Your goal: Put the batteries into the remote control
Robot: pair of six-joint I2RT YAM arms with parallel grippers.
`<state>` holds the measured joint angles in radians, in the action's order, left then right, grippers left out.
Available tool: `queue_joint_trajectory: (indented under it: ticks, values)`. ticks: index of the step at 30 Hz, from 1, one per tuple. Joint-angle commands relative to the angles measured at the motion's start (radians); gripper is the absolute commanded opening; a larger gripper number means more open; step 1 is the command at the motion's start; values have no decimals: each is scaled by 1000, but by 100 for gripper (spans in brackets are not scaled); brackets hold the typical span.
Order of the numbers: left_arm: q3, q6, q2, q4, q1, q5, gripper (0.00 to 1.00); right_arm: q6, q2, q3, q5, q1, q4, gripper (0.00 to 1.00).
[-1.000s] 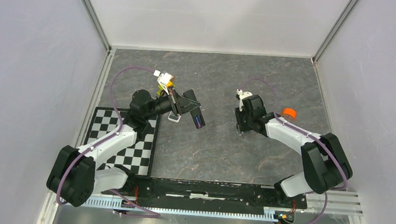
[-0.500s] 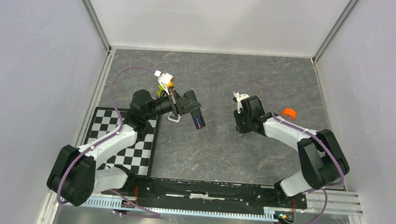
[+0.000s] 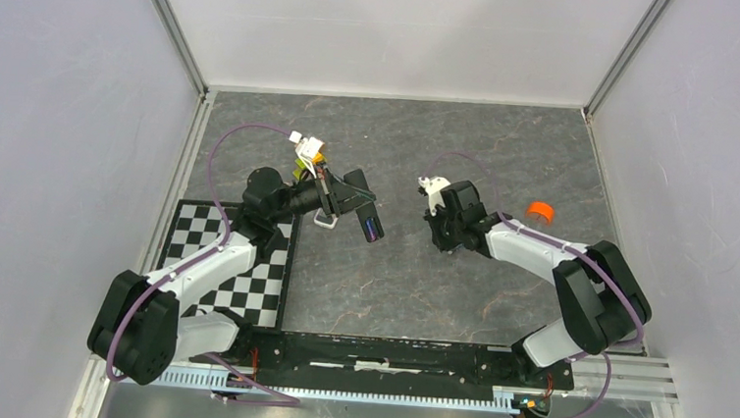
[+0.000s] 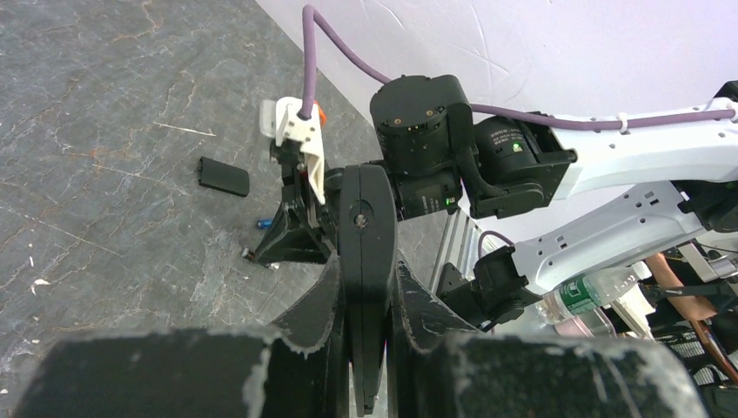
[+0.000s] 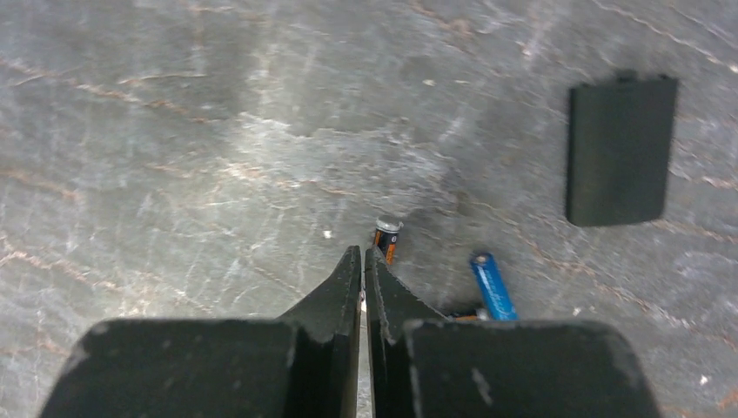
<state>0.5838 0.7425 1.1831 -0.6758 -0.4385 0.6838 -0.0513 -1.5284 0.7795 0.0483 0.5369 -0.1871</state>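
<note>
Right gripper [image 5: 364,254]: jaws closed to a hairline slit, nothing visibly between them, tips down at the grey table [image 5: 174,131].
Orange-banded battery [image 5: 387,240]: dark body, just beyond the tips and slightly right of them, not gripped.
Blue battery [image 5: 493,286]: near the first, further right.
Battery cover [image 5: 620,148]: black, flat on the table, far right, well apart.
Left gripper [image 4: 366,270]: clamped on the slim black remote control [image 4: 365,209], which is held off the table, centre-left.
Step, as judged: battery pickup.
Handling: reopen the jaws, straddle the cylinder at mid-length and close squarely. A glancing finger would roll it away.
</note>
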Motion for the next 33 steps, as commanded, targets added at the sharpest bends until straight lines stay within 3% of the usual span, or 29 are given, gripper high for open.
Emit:
queue_joint_trajectory:
  ticks: [1, 12, 24, 33]
  values:
    - [32, 2, -18, -19, 3, -3, 2, 68, 9, -5, 39, 34, 43, 8]
    - [33, -35, -56, 53, 3, -53, 2, 5, -5, 18, -73, 59, 17, 28]
    - [36, -44, -62, 70, 3, -64, 2, -61, 29, 44, -168, 69, 14, 30]
    - [39, -50, -65, 85, 4, -68, 2, -78, -60, 99, -196, 69, -18, 36]
